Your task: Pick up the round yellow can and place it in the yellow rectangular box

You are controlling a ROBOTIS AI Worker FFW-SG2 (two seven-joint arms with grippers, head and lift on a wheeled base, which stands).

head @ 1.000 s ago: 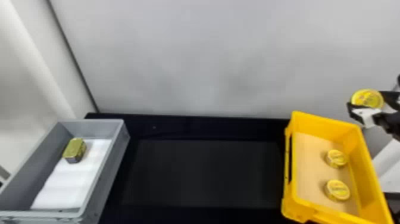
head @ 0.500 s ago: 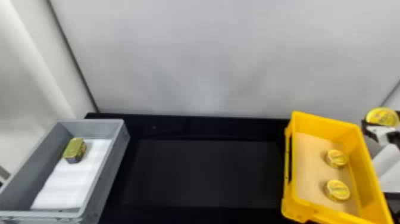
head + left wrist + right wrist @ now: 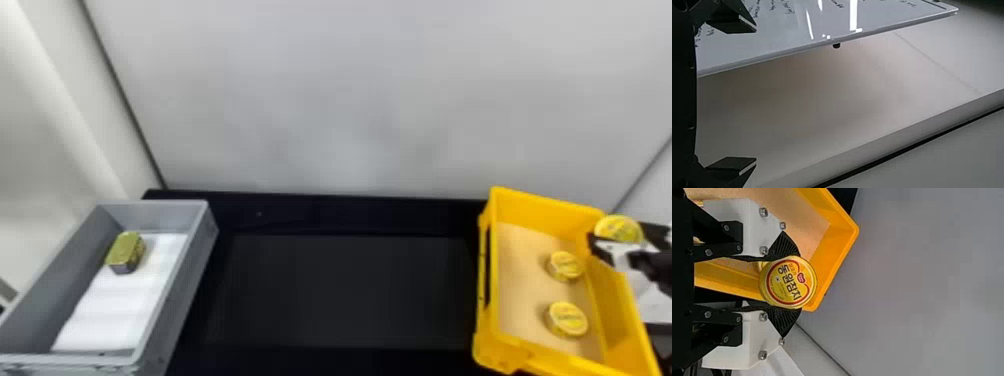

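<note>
In the head view my right gripper (image 3: pixel 612 250) is at the right, over the far right corner of the yellow box (image 3: pixel 545 198), shut on a round yellow can (image 3: pixel 619 229). The right wrist view has the same can (image 3: pixel 788 282) pinched between the two black pads of the right gripper (image 3: pixel 785 282), its printed lid facing the camera, with the box wall (image 3: pixel 834 254) behind it. Two more round yellow cans, one (image 3: pixel 566 266) farther and one (image 3: pixel 568 319) nearer, lie inside the box. My left gripper (image 3: pixel 752 96) stands open with nothing between its fingers, by a whiteboard (image 3: pixel 789 43).
A grey box (image 3: pixel 197 250) at the left holds a gold-topped rectangular can (image 3: pixel 126 251) on a white sheet (image 3: pixel 120 305). The black table (image 3: pixel 345 295) lies between both boxes. A pale wall (image 3: pixel 350 100) rises behind the table.
The right gripper, with the can held, first went right and then came back left and nearer, ending over the yellow box's right edge. Both boxes and their contents stayed where they were.
</note>
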